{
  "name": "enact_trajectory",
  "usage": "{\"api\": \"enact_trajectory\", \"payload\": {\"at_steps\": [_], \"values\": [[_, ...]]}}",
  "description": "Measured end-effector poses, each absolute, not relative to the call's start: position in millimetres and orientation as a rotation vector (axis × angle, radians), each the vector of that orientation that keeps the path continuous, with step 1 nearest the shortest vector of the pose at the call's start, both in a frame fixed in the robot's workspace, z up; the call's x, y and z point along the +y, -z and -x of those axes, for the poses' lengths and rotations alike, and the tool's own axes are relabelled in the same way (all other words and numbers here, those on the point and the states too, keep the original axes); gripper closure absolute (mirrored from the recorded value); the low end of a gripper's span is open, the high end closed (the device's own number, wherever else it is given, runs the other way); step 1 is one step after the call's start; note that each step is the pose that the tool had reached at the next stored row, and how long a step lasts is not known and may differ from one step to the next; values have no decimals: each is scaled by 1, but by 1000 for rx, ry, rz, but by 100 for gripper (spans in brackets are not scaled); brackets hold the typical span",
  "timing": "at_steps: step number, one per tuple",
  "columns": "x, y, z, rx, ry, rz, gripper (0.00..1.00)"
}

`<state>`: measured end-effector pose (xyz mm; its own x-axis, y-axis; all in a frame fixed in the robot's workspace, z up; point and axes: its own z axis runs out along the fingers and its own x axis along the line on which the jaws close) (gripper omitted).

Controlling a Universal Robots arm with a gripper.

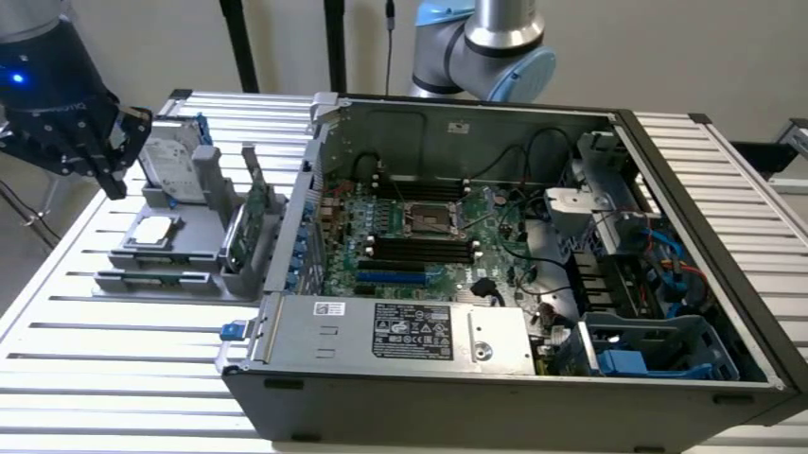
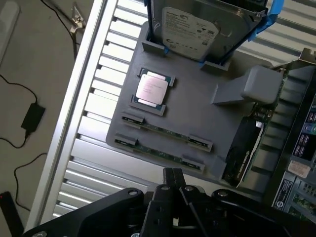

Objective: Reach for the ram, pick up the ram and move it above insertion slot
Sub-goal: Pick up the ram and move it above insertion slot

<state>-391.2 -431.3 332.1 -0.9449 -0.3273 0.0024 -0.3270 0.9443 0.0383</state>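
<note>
One gray holder (image 1: 189, 251) stands at the exterior view's left. It carries two ram sticks (image 2: 165, 131) (image 2: 158, 151), one processor chip (image 2: 151, 89), one hard drive (image 2: 190, 32) and one expansion card (image 2: 244, 148). One open computer case (image 1: 505, 402) sits mid-frame.

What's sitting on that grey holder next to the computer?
On the grey holder: a silver hard drive standing up, a square processor chip lying flat, two ram sticks on edge, and an expansion card. The sticks' bottom edges are hidden in their slots.

The hard drive (image 2: 190, 29) runs off the wrist view's edge.
</note>
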Motion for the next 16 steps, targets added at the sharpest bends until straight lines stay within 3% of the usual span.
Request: {"api": "enact_trajectory", "payload": {"at_steps": [16], "values": [[-431,-332,391,-2976,58,-961,89]]}}
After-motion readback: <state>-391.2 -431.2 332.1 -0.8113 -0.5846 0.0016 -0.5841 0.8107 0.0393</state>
